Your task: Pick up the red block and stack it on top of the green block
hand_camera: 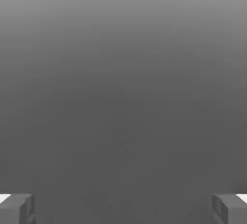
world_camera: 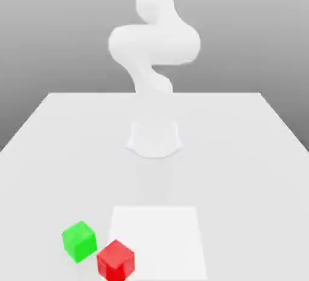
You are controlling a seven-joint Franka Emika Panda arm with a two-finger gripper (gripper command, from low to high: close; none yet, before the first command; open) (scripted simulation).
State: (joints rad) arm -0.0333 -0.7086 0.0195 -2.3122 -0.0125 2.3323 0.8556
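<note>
How the arm (world_camera: 154,44) stands: bent, beyond the green block (world_camera: 79,242)
Claw (hand_camera: 123,209): wide open, empty
Blocks: one green, one red
Red block (world_camera: 116,261): just beside the green, exterior view's right

The exterior view is bright and nearly washed out: the arm (world_camera: 155,44) is so pale that its edges almost melt into the table (world_camera: 241,153), and the white patch (world_camera: 158,243) barely parts from the surface around it. The red block (world_camera: 116,260) and green block (world_camera: 79,241) keep strong color, each with lighter and darker faces, but where the light comes from is hard to say. Behind, the gray backdrop (world_camera: 241,32) darkens downward. The hand view is dim, a soft gray fading from lighter to near charcoal, faintly blotchy.
</note>
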